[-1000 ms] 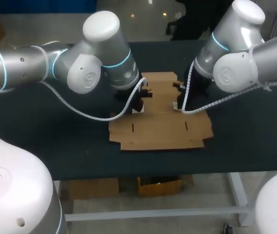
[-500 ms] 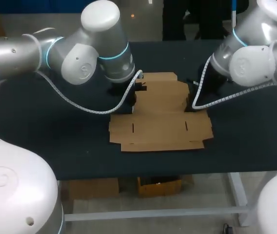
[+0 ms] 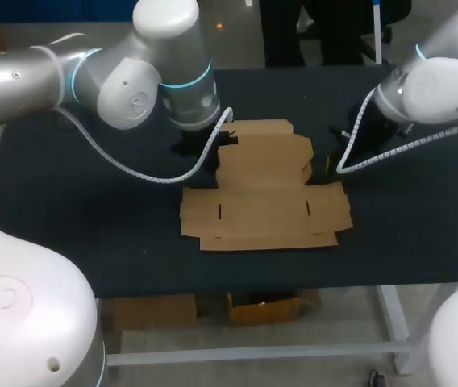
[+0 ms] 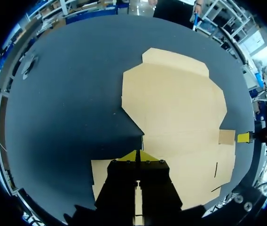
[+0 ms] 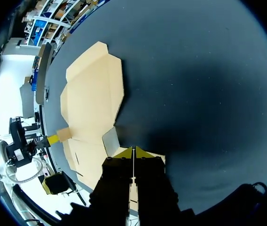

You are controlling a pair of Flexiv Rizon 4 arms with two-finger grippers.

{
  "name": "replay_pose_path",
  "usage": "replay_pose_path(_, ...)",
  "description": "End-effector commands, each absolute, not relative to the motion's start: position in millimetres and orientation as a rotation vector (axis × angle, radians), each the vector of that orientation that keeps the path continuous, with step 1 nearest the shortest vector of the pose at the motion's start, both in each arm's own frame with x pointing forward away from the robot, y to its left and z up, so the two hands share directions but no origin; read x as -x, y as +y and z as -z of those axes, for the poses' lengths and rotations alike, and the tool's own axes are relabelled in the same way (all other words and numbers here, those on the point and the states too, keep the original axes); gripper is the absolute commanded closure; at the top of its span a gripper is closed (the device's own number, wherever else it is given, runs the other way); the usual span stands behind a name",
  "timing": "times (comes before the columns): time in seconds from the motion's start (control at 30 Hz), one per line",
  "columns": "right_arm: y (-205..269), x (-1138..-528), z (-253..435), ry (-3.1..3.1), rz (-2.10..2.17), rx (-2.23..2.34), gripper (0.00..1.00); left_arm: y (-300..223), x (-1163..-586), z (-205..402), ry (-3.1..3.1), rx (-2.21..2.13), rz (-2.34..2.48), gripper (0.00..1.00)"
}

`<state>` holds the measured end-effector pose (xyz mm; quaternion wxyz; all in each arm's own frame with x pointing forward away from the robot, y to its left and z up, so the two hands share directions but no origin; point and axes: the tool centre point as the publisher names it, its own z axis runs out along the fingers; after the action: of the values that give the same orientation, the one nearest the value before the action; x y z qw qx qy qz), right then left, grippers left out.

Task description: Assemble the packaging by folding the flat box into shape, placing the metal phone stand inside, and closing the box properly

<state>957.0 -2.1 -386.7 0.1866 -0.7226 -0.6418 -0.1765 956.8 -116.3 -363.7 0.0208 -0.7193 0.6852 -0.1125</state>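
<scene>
**Flat box point(image 3: 265, 189) lies unfolded between the two arms**

The cardboard blank rests flat on the dark tabletop point(image 3: 92, 210), with no wall raised yet, so I judge the task to be at its first step, the folding. I cannot pick out the metal phone stand with any confidence in these views.

The left pincer point(image 4: 137, 155) has its yellow tips pressed together with nothing between them. It sits at the notch where the box's narrow panel steps out into the wide one. From it, most of the cardboard spreads ahead and off toward the other arm, and a strip of the wide panel lies beneath it.

The right pincer point(image 5: 133, 151) is likewise closed on nothing, at the matching notch on the opposite edge. A small side tab point(image 5: 110, 141) stands just beside its tips, and the rest of the blank runs ahead and away toward the left arm.

So the box lies squarely between the two pincers. Its long axis runs ahead along both sets of fingers, from the wide panel under them to the narrow end flap well beyond. Neither arm looks clearly nearer, as each is at its own side edge. I judge that any fold will call for the tips to part first, or else to push a panel up from its edge.
</scene>
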Motion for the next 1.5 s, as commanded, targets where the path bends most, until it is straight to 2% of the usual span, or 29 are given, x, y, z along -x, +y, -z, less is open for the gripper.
replay_pose_path(0.03,-15,-951,377,-1.782,0.489,1.998,1.0,-106,-941,348,2.111,2.247,0.372,1.0)
replay_pose_path(0.4,-27,-907,343,-1.764,0.523,2.003,1.0,-92,-900,312,2.086,2.293,0.456,1.0)
replay_pose_path(0.87,-21,-854,342,-1.864,0.541,1.985,1.0,-88,-833,324,2.06,2.323,0.485,1.0)
replay_pose_path(1.5,-35,-799,352,-1.921,0.582,2.017,1.0,-89,-793,336,2.17,2.329,0.488,1.0)
